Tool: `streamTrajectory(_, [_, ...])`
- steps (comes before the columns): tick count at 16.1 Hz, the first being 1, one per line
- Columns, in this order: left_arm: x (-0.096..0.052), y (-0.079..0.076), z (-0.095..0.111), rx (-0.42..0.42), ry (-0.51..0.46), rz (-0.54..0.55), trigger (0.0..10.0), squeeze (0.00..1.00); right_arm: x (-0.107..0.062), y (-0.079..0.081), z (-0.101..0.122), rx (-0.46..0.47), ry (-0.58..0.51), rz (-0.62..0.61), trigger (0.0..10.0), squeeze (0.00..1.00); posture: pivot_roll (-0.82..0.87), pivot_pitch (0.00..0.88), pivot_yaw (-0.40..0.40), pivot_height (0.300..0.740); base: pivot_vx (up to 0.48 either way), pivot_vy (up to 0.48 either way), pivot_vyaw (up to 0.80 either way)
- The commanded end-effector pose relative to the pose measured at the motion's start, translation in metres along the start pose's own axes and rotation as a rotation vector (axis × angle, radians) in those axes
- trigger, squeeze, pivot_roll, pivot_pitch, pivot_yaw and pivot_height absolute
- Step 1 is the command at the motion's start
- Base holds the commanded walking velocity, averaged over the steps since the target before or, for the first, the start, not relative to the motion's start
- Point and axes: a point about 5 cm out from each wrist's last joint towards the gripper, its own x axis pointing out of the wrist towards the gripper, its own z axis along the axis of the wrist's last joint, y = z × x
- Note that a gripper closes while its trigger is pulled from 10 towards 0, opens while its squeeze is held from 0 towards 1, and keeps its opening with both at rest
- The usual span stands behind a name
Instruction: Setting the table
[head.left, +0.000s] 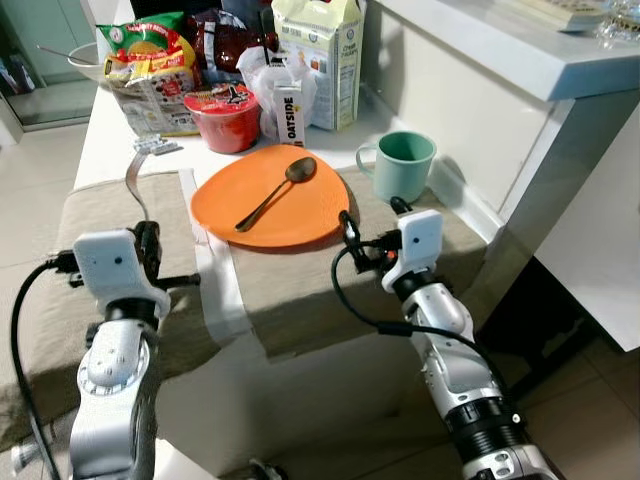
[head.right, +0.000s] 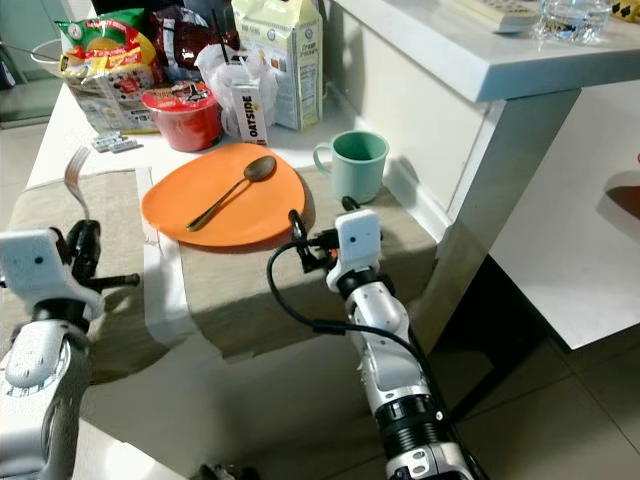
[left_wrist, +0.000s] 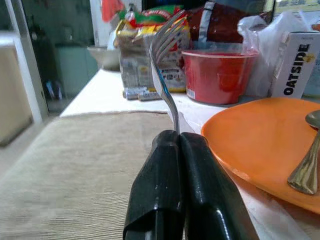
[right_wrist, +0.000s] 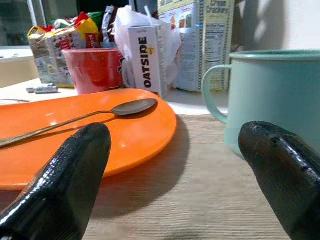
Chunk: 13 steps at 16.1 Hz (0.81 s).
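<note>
A: We see our left gripper pinched tight on the handle of a silver metal fork, the two black fingers pressed together with the tines curving up and out past their tips. From the head, the fork rises at about twelve o'clock from that gripper, over the beige woven placemat.

B: And the round orange plate?

A: It sits at about two o'clock from our left gripper, near but apart from it, partly on the mat. A bronze-coloured metal spoon lies slantwise on it, bowl toward the far edge.

B: Our right gripper stands spread wide, holding nothing. Its fingertips hover low over the mat at the plate's near right rim.

A: Where does the pale green enamel mug stand from there?

B: At about one o'clock from our right gripper, just beside it, with its handle turned toward the plate.

A: Beyond the plate, at twelve o'clock, we see a red instant-noodle cup, a small white Oatside carton, a tall cream cracker box and a yellow and green snack bag.

B: They all crowd the far end of the white table.
</note>
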Motion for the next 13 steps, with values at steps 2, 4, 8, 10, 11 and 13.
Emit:
streamTrajectory(2, [0.0033, -0.0058, -0.0076, -0.063, 0.071, -0.015, 0.0, 0.00, 0.0006, 0.0034, -0.0043, 0.013, 0.024, 0.009, 10.0, 0.00, 0.01, 0.000, 0.043, 0.740, 0.000, 0.000, 0.00])
streamTrajectory(4, [0.0015, -0.0092, -0.0059, -0.086, 0.067, -0.008, 0.0, 0.00, -0.0011, 0.0021, -0.0064, 0.021, 0.036, 0.003, 10.0, 0.00, 0.01, 0.000, 0.036, 0.740, 0.000, 0.000, 0.00])
streamTrajectory(8, [0.0021, -0.0101, -0.0015, -0.128, 0.061, 0.004, 0.0, 0.00, -0.0033, -0.0035, -0.0100, 0.023, 0.062, -0.009, 10.0, 0.00, 0.00, 0.000, 0.030, 0.740, -0.210, 0.000, 0.00])
streamTrajectory(10, [0.0030, -0.0104, -0.0011, -0.128, 0.062, 0.004, 0.0, 0.00, -0.0039, -0.0041, -0.0101, 0.021, 0.064, -0.009, 10.0, 0.00, -0.01, 0.005, 0.028, 0.740, -0.428, 0.000, 0.00])
streamTrajectory(11, [0.0037, -0.0112, -0.0008, -0.125, 0.061, 0.002, 0.0, 0.00, -0.0044, -0.0044, -0.0105, 0.021, 0.068, -0.009, 10.0, 0.00, -0.01, 0.006, 0.029, 0.740, -0.390, 0.000, 0.00])
streamTrajectory(13, [0.0052, -0.0120, -0.0004, -0.116, 0.059, -0.002, 0.0, 0.00, -0.0053, -0.0039, -0.0118, 0.020, 0.076, -0.007, 10.0, 0.00, -0.01, 0.008, 0.029, 0.740, -0.186, 0.000, 0.00])
